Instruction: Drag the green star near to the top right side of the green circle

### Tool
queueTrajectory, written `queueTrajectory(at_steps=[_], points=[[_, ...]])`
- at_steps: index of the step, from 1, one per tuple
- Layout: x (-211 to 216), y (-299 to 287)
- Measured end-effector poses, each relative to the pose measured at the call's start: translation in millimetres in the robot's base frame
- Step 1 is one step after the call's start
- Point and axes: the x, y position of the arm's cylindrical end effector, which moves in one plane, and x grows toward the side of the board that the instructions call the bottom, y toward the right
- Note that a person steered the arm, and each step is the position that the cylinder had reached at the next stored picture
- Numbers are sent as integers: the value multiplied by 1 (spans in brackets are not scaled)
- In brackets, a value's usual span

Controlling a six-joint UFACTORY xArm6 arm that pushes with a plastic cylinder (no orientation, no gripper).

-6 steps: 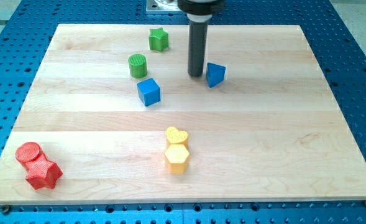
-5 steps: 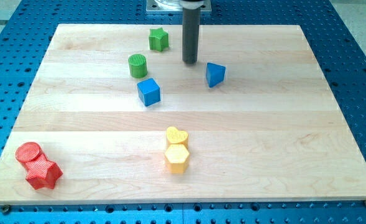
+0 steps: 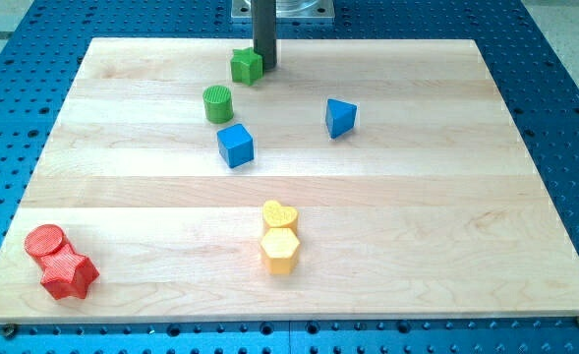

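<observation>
The green star (image 3: 247, 66) lies near the view's top, left of centre. The green circle (image 3: 217, 103) stands just below and to the left of it, a small gap apart. My tip (image 3: 264, 68) is at the star's right edge, touching or almost touching it. The dark rod rises straight up out of the view's top.
A blue cube (image 3: 236, 145) sits below the green circle. A blue triangular block (image 3: 340, 117) lies to the right. A yellow heart (image 3: 280, 215) and yellow hexagon (image 3: 280, 250) touch at lower centre. A red circle (image 3: 44, 241) and red star (image 3: 69, 274) sit at the bottom left.
My tip has moved up and to the left, from beside the blue triangular block to the green star's right edge. The star has shifted slightly left.
</observation>
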Motion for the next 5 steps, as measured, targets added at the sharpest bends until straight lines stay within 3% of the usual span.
queueTrajectory(at_steps=[1,2,3,5], points=[[-17,-27],[0,-43],[29,0],[50,17]])
